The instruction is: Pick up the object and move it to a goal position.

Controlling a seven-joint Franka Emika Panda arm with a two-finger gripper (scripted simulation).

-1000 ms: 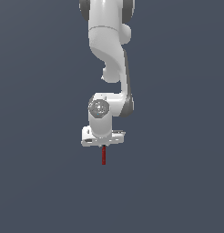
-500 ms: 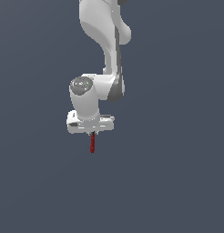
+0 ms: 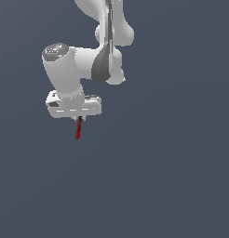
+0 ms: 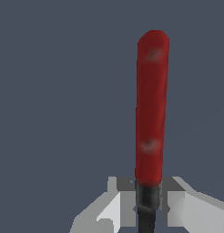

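Grip is the weak point here: my gripper (image 3: 79, 119) is closed narrow on the black shaft of the tool (image 3: 78, 130), and the red handle hangs free beneath the fingers (image 4: 177, 200), pointing down and slightly tilted. In the wrist view the fingers press the shaft from both sides right where black meets red, so nearly all of the tool's length sticks out past the hold. In the exterior view the tool hangs under my hand toward that view's left, against a flat grey background; I cannot see any surface beneath it, nor any marker for the goal.

I judge that I am in the carrying stage, with the tool lifted and the goal not yet reached. The risk lies in how little of the tool I am pinching. The shaft is far thinner than my fingers, so a sharp swing or a sudden stop could make the long handle pivot between the pads or slide out downward. A twist of the wrist could also swing the handle off line, leaving it badly posed at the goal.
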